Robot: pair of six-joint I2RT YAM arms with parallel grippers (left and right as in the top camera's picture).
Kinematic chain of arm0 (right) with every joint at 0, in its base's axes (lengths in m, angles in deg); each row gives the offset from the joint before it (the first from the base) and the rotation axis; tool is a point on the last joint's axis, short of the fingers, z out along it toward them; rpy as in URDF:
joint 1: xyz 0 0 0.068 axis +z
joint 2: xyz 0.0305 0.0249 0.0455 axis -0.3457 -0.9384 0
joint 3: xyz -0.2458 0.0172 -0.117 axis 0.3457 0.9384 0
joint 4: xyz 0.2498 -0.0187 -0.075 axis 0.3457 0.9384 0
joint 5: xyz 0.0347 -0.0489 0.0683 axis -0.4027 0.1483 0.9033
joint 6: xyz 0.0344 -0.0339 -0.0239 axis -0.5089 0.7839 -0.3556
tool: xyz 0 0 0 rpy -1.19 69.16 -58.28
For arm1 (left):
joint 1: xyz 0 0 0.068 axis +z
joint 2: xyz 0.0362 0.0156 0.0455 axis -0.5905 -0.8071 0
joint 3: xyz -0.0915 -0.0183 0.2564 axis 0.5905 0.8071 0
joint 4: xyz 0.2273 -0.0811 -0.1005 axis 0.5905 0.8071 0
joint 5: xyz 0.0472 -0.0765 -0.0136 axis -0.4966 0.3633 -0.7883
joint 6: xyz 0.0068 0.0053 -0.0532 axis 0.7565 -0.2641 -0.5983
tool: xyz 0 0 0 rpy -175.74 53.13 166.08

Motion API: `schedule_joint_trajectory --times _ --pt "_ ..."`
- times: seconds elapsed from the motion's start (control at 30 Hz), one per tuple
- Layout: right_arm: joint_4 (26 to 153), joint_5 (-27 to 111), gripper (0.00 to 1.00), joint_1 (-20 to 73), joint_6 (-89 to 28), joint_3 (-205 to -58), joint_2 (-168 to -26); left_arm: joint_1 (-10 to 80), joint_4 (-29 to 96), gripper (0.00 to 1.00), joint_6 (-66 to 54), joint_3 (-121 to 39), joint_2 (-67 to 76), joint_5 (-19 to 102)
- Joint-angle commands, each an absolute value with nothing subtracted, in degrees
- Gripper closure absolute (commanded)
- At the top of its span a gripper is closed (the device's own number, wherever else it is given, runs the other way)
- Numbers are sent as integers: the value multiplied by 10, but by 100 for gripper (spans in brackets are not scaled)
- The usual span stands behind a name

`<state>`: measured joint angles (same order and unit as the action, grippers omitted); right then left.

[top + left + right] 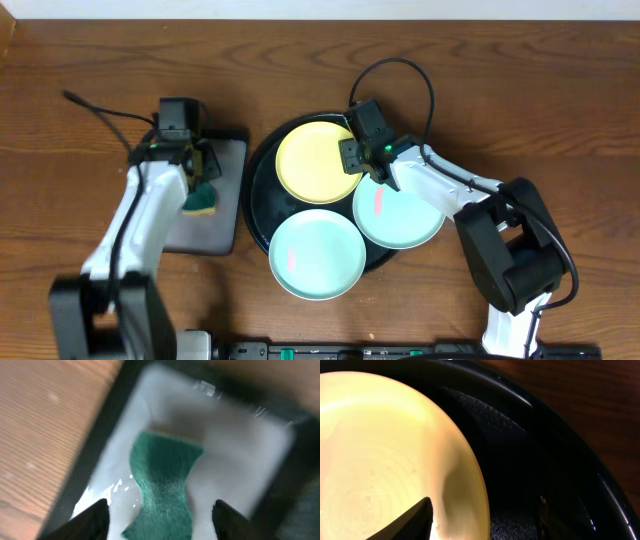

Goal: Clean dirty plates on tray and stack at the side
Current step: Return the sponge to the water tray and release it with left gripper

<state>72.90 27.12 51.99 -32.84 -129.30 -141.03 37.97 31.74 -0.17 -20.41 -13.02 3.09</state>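
The round black tray (257, 190) holds three plates. The yellow plate (312, 162) lies at the back. One mint-blue plate (318, 255) lies at the front and another (402, 218) at the right, each with a reddish smear. My right gripper (364, 152) is open at the yellow plate's right edge. In the right wrist view its fingers (480, 521) straddle the yellow plate's rim (395, 450), one over the plate, one over the tray (520, 460). My left gripper (198, 162) is open above the green sponge (201, 200). In the left wrist view the sponge (162, 477) lies between the spread fingers (162, 525).
The sponge rests in a smaller rectangular black tray (215, 225) on the left of the wooden table; its wet bottom (240, 460) shows in the left wrist view. The front and right plates overhang the round tray's rim. A black cable (405, 70) arcs behind the right arm.
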Motion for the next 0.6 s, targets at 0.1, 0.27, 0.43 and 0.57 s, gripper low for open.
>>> schedule_joint_trajectory --times 0.1,0.27,0.43,0.57 --pt "725 270 45 523 -331 -1290 -1403 381 318 22 -18 -201 14 30" --pt "719 270 53 523 -331 -1289 -1419 381 318 21 -18 -201 73 30" --pt "714 270 60 523 -331 -1289 -1431 381 318 21 -18 -201 86 30" --pt "712 270 80 523 -331 -1289 -1434 381 318 20 -18 -201 82 30"
